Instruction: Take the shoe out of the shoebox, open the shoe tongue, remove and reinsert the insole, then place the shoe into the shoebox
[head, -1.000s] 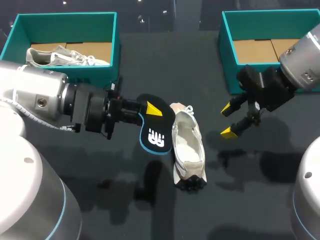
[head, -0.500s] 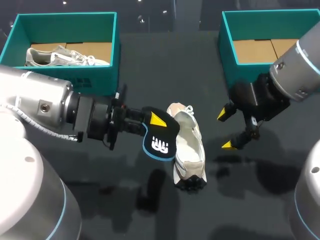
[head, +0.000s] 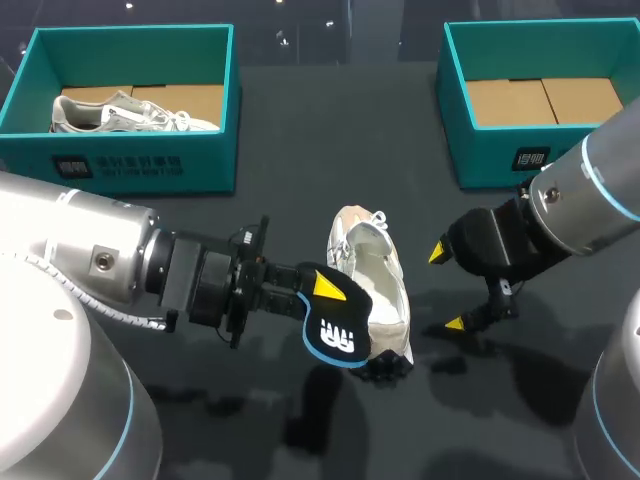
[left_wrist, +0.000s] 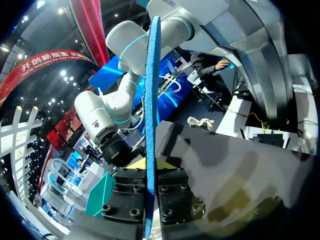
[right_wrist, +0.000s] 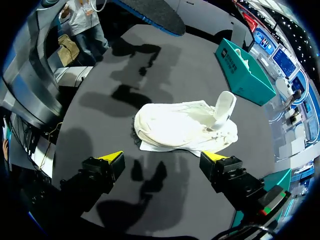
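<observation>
Step (judged): insole out, due back into shoe.
Insole (head: 335, 330): dark, blue rim. Lower centre of head view, off the bench, in the left end effector (head: 318, 300).
Left end effector: pinching insole's near end, a finger on each face. In left wrist view the insole (left_wrist: 150, 125) is edge-on and runs straight out from between the fingers (left_wrist: 177, 197).
Shoe (head: 372, 290): white, centre of head view, on bench (head: 300, 150), opening up. Long axis runs top-to-bottom of frame, tongue raised nr upper end.
Key relation: shoe lies just right of insole's free end, between the two end effectors. Left arm nearer and carries the part. Insole sits askew to shoe's long axis, so prob. needs turning to line up.
Right end effector (head: 446, 288): spread, holding nothing, right of shoe and near it. In right wrist view the shoe (right_wrist: 180, 125) is just ahead of its gap.
Shoebox, upper right (head: 500, 150): teal, no shoe in it.
Shoebox, upper left (head: 120, 165): teal, holds a second shoe (head: 120, 112).
Hidden/unclear: left end effector's far tip is behind insole. Insole's lower end overlaps shoe's edge in head view; touching or apart, can't tell. Which end of shoe is the toe: unsure.
</observation>
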